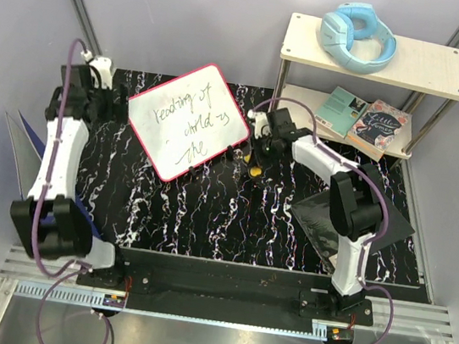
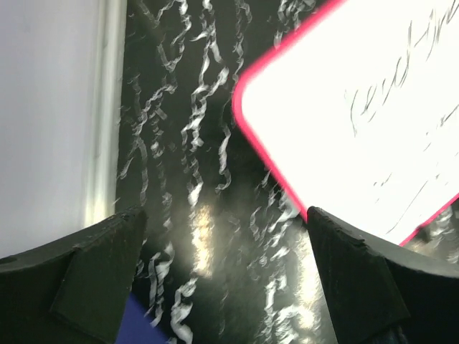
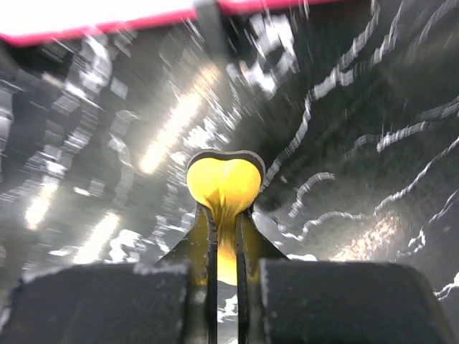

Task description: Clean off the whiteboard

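The whiteboard (image 1: pixel 188 121), white with a red-pink rim and dark handwriting, lies tilted on the black marbled table (image 1: pixel 232 215) at the back. My left gripper (image 1: pixel 121 106) is open and empty just left of the board's left corner; the left wrist view shows that corner (image 2: pixel 358 115) ahead of my fingers (image 2: pixel 358 287). My right gripper (image 1: pixel 256 160) is shut on a yellow eraser (image 1: pixel 254 170), squeezed between the pads in the right wrist view (image 3: pixel 224 188). It hangs beside the board's right edge (image 3: pixel 100 21).
A white two-level shelf (image 1: pixel 374 55) stands at the back right with blue headphones (image 1: pixel 358 36) on top and two books (image 1: pixel 365 123) below. A black flat pad (image 1: pixel 325 220) lies by the right arm. A blue-grey folder (image 1: pixel 24 143) lies at the left.
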### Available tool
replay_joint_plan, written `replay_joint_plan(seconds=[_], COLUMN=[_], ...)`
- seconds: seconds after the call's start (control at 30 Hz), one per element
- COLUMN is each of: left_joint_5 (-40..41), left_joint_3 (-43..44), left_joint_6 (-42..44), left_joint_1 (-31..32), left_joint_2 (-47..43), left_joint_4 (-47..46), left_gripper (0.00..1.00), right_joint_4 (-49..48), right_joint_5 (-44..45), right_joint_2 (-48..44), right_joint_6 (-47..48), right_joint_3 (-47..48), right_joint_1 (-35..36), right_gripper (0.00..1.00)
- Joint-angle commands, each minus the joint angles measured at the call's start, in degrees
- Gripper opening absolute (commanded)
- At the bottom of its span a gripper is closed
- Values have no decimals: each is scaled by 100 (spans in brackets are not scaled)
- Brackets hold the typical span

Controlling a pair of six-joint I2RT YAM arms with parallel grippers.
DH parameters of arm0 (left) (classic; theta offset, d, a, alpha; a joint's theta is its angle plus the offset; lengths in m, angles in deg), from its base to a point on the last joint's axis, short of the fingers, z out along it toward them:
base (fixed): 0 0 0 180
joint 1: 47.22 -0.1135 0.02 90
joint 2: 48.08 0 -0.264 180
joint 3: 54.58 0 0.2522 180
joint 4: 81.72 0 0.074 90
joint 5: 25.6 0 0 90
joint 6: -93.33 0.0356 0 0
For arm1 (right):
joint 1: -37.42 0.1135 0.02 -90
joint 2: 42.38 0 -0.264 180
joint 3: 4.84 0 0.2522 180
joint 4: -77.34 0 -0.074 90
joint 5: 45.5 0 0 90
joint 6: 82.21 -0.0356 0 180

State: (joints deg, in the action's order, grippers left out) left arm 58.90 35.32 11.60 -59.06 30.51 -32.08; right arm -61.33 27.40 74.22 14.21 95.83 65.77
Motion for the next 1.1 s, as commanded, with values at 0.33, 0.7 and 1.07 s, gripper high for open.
replay_joint_plan(seconds=[0.33,0.7,1.07], left_joint_5=[-2245,-3088,-3782], left_joint_3=[1518,1105,1008], left_joint_6=[-871,-282,-809], left_joint_1=[-671,-653,-776], left_joint_2=[1924,1941,2503], left_joint_4=[-634,-880,-1679], left_gripper=[99,99,99], right_joint_4=[-1693,-2194,-2291], right_joint_5=[-1093,-1366,-1076], right_joint_2=[-103,425,636], right_joint_6=[-1951,-2381,-2575], right_joint_3=[1037,1363,1556], right_joint_1=[12,12,3], right_gripper=[0,0,0])
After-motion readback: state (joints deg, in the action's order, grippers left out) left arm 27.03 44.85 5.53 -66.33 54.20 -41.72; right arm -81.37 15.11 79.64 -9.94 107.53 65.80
